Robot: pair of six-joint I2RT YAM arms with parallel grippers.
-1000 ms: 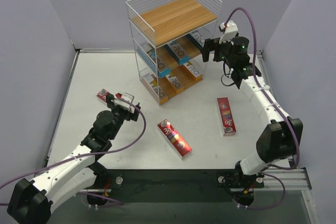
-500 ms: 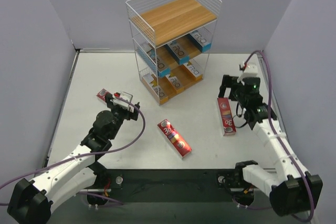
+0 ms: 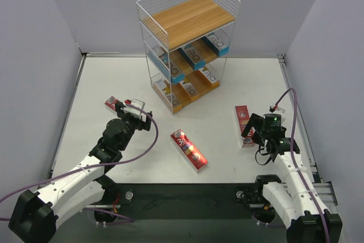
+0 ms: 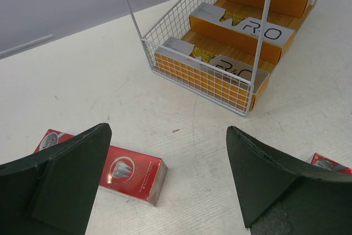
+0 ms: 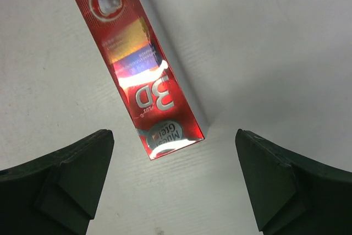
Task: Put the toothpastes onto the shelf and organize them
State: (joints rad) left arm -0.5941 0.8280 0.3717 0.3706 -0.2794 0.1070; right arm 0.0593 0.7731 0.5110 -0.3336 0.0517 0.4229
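White tabletop point(image 3: 114, 78) is shown; red 3D carton point(image 5: 140, 75) end is framed btwn spread fingers of right gripper point(image 5: 173, 133), likely lined up for pickup; left gripper point(image 4: 168, 129) is spread, empty.

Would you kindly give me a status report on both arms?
Both jaws open, empty. Right over a red carton. Two more reds off the shelf. Nothing in the way.

The arms point(image 3: 74, 176) are white with black joints, purple cables point(image 3: 152, 134) and dark wedge-shaped claw fingers point(image 4: 60, 185).
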